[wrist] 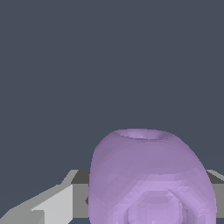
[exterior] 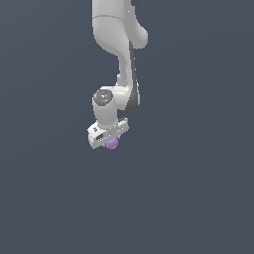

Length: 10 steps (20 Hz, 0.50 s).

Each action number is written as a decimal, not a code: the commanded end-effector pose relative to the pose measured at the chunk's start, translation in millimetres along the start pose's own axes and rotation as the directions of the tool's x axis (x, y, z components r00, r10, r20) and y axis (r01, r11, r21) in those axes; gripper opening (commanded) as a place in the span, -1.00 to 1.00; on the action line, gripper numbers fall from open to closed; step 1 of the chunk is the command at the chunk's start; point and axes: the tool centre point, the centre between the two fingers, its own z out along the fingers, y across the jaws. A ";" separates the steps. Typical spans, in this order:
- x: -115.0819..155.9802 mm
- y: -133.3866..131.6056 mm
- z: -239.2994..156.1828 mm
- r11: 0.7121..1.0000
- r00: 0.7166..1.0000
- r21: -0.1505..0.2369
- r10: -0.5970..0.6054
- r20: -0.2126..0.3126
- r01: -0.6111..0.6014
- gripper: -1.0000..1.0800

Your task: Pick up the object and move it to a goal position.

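Contact between tool and target is what the coming move is turning on: the white Franka gripper with grey finger pads (exterior: 110,140) is sitting directly over the small light-purple lumpy ball (exterior: 112,144), which is showing just beneath the hand, slightly toward the exterior view's right of its middle. No bench edge or corner is appearing on the flat grey-blue ground, so placing either against one is not possible. In the wrist view the ball (wrist: 151,177) is filling the space between the grey fingers (wrist: 57,205), looking roughly round with no clear long axis. The fingers seem to be clasping it, though pad contact itself is staying hidden. No goal marker is showing.
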 end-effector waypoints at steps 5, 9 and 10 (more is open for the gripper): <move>0.6 -1.0 -0.9 1.000 1.000 0.000 0.000 0.000 0.000 -1.00; 5.5 -7.3 -9.3 1.000 1.000 0.000 0.000 0.000 0.000 -1.00; 7.5 -9.8 -12.7 1.000 1.000 0.000 0.000 0.000 0.000 -1.00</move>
